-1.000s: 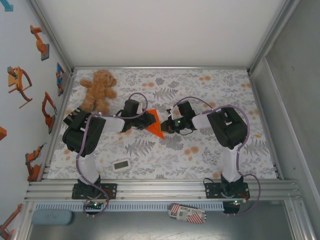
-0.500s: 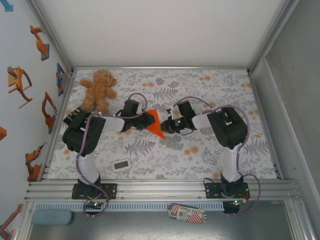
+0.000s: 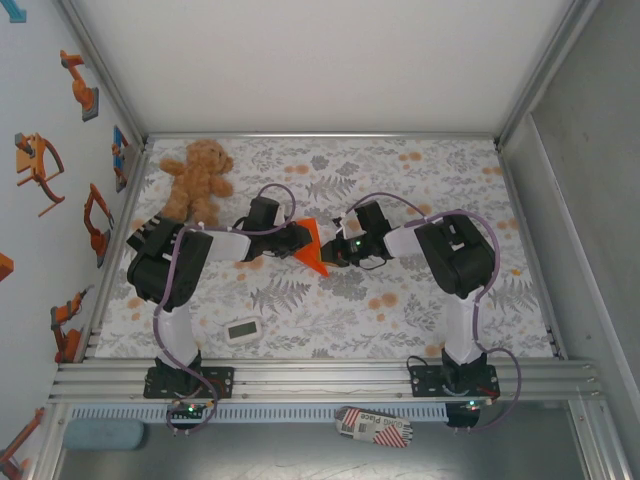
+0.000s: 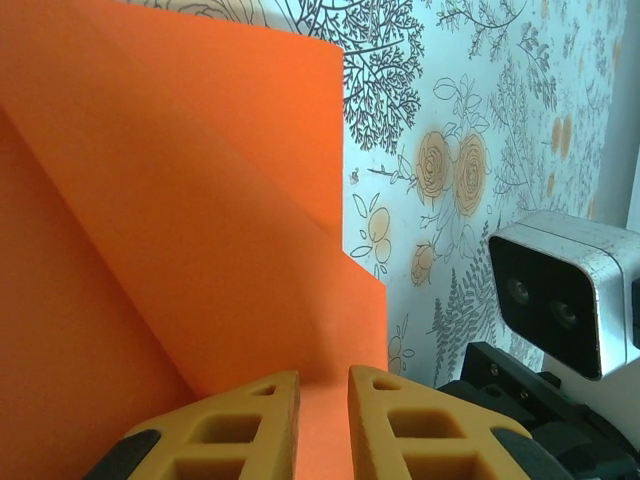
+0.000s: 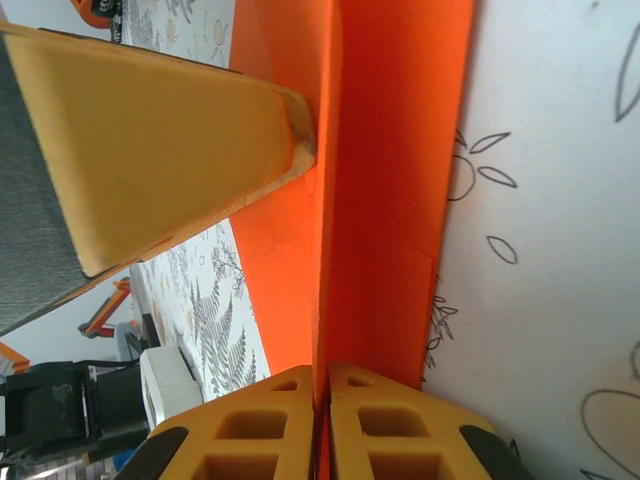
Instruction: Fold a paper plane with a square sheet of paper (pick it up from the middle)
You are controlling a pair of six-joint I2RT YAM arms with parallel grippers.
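The square sheet of paper [image 3: 312, 250] is bright orange and folded into a pointed, creased shape at the middle of the table. My left gripper [image 3: 297, 240] reaches it from the left. In the left wrist view its fingers [image 4: 230, 420] stand a narrow gap apart, open, with tips against the paper [image 4: 200, 200]. My right gripper [image 3: 335, 250] meets the paper from the right. In the right wrist view that gripper [image 5: 322, 400] is shut on the upright crease of the paper [image 5: 390, 200]. A left finger [image 5: 180, 150] touches the same crease farther along.
A brown teddy bear [image 3: 197, 180] sits at the back left of the floral table [image 3: 420, 180]. A small white timer [image 3: 242, 329] lies near the front left. Metal rails frame the table, and a wall with orange stickers stands along the left side.
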